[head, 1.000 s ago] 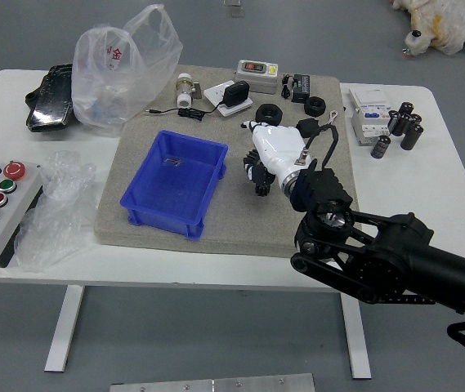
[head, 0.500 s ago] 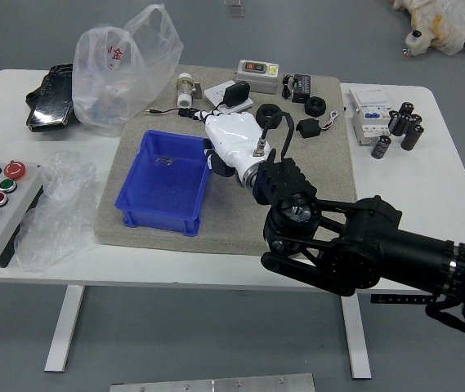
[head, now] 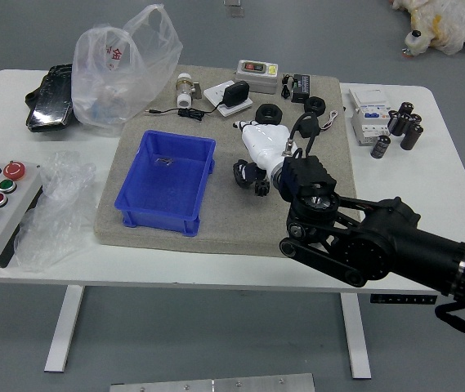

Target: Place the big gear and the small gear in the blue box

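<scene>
Before me, a white counter point(head: 440, 192) carries a gray mat point(head: 232, 230) in the middle, a black package point(head: 50, 102), clear bag point(head: 126, 69), button box point(head: 5, 204) and crumpled plastic point(head: 56, 216) on the left, and a white box point(head: 371, 118) beside dark cylinders point(head: 412, 137) on the right.

A white table point(head: 52, 275) stands on grey floor point(head: 191, 335).

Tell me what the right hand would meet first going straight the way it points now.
Probably the white pad, with the black plug about in line too. How high the right hand sits above the table is unclear, so it might pass over both.
</scene>
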